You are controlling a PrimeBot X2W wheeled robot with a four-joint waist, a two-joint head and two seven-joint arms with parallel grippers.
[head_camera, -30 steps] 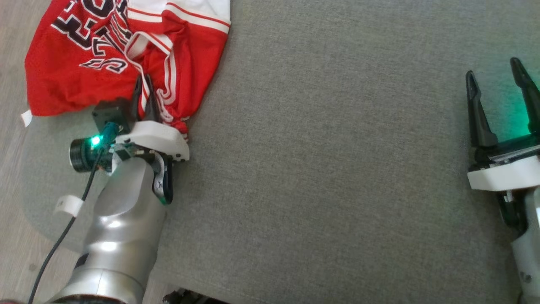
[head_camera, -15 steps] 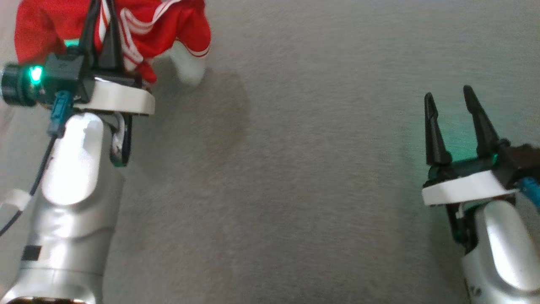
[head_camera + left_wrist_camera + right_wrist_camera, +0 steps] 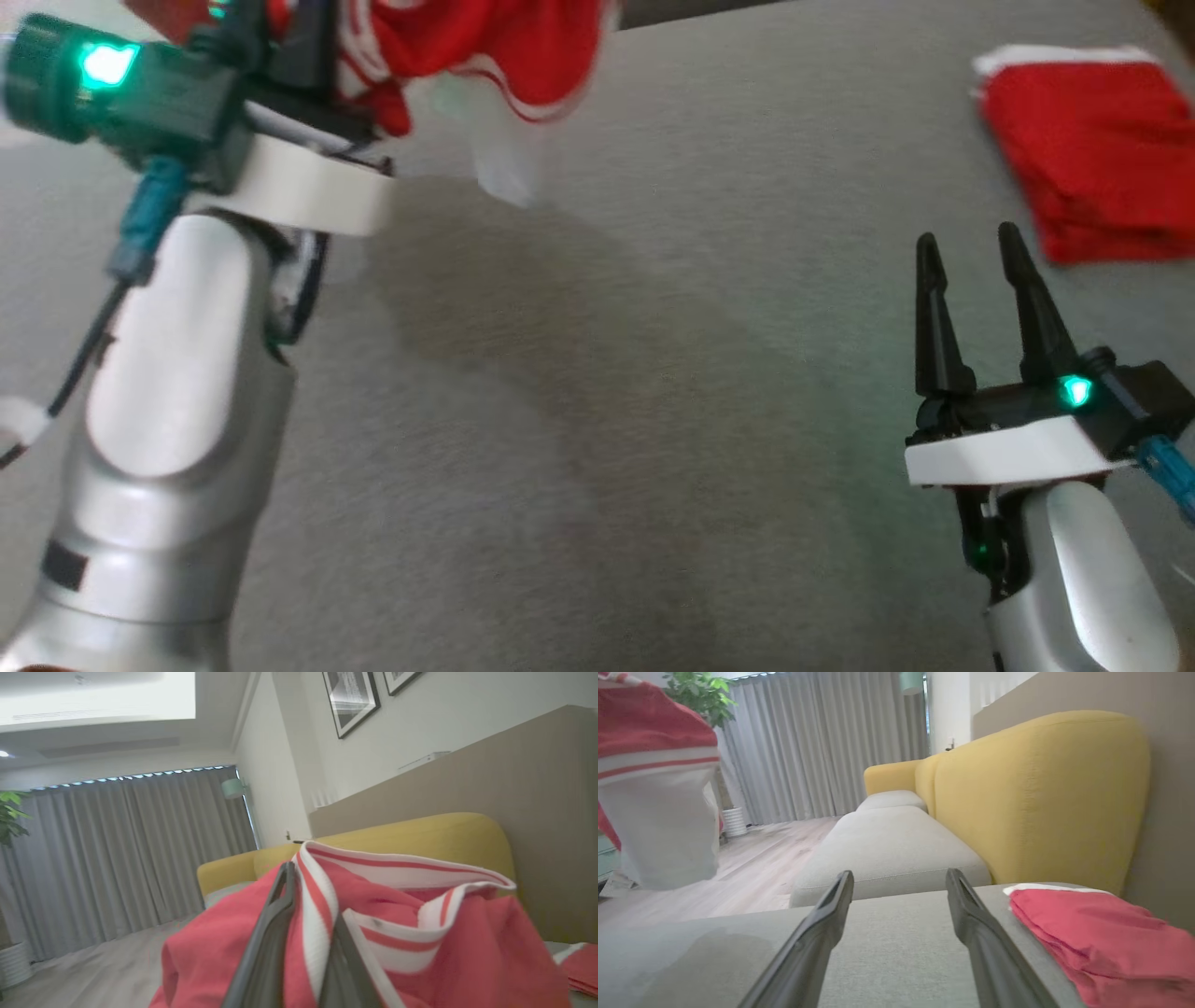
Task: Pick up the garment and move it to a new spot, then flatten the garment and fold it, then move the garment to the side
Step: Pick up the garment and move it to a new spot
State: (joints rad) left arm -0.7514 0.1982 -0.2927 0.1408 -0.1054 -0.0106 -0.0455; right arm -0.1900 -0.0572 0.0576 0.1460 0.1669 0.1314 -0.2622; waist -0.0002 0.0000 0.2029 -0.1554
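The left gripper [image 3: 310, 896] was pinched shut on the striped white-and-red trim of the red jersey [image 3: 467, 942], which hung bunched from it above the grey cushion [image 3: 607, 420] at the robot's left (a white panel dangling free). The right gripper [image 3: 966, 238] had its jaws wide and empty, near a folded red garment [image 3: 1092, 159]. The jersey looked light, limp and slightly slick, so the doubled trim or a hem corner seemed the surest hold.

A yellow sofa [image 3: 1041, 798] stands near grey curtains [image 3: 822, 742] and a leafy plant [image 3: 700, 693].
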